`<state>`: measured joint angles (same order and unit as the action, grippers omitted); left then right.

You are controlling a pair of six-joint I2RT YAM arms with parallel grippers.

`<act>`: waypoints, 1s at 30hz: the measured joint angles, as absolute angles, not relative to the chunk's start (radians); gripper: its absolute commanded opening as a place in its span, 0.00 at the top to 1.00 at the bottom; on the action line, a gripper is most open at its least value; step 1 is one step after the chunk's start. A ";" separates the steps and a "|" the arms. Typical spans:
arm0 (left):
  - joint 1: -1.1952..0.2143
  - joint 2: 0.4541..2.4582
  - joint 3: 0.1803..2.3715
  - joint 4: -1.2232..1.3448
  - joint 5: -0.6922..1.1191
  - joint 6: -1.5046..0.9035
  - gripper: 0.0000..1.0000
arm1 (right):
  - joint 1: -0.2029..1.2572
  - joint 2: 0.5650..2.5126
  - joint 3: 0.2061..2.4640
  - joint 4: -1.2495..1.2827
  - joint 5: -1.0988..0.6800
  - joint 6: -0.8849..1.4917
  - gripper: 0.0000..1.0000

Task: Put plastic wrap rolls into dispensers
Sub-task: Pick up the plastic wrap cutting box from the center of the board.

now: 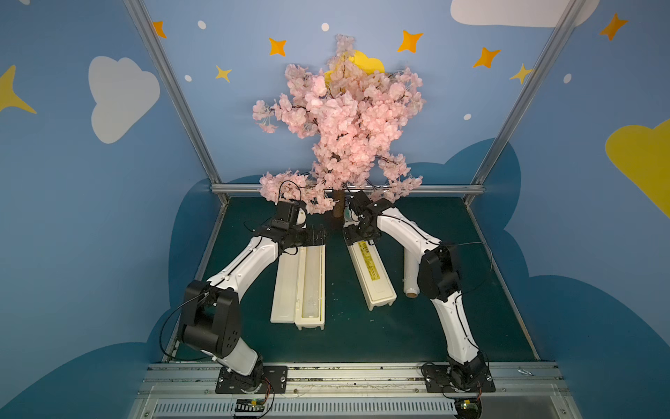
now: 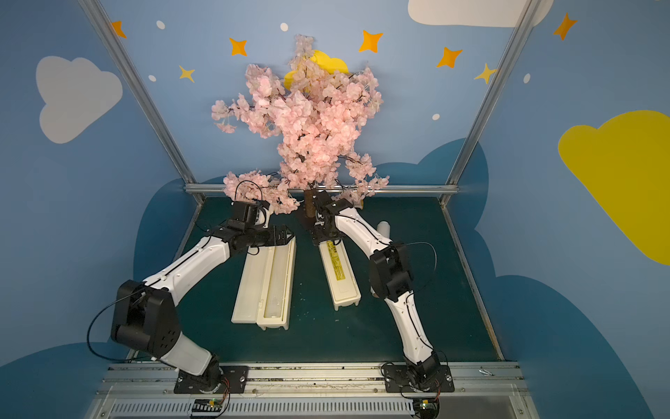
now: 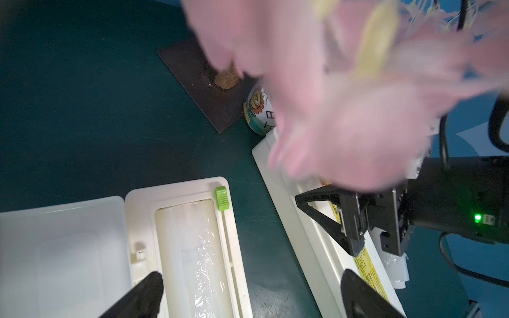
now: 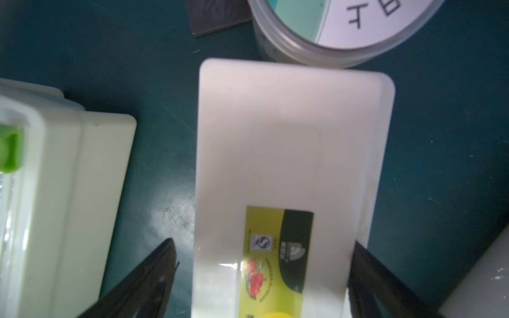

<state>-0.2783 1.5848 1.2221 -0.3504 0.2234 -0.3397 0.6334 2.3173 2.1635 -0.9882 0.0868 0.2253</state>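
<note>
On the mat [image 1: 362, 337], 1st roll [image 1: 312, 275] sits in the open dispenser [image 1: 286, 286]; 2nd roll [image 1: 410, 270] lies beside the shut dispenser [image 1: 373, 279], approx halfway. Right gripper [image 4: 263, 243] spread wide astride its far end; left gripper [image 3: 252, 274] apart, empty.

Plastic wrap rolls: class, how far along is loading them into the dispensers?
Done: one roll lies in the open dispenser. In hand: the open right gripper straddles the closed dispenser, holding nothing. Left: open it, then load the second roll lying on the mat beside it.
</note>
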 measured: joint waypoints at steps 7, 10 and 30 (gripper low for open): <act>-0.267 1.574 1.187 -0.345 0.241 -0.340 0.00 | 0.653 2.302 2.109 -0.962 0.203 0.210 0.07; -0.259 1.574 1.183 -0.342 0.248 -0.340 0.00 | 0.662 2.304 2.111 -0.973 0.247 0.204 0.07; -0.249 1.592 1.197 -0.328 0.293 -0.340 0.00 | 0.659 2.328 2.156 -1.017 0.249 0.220 0.07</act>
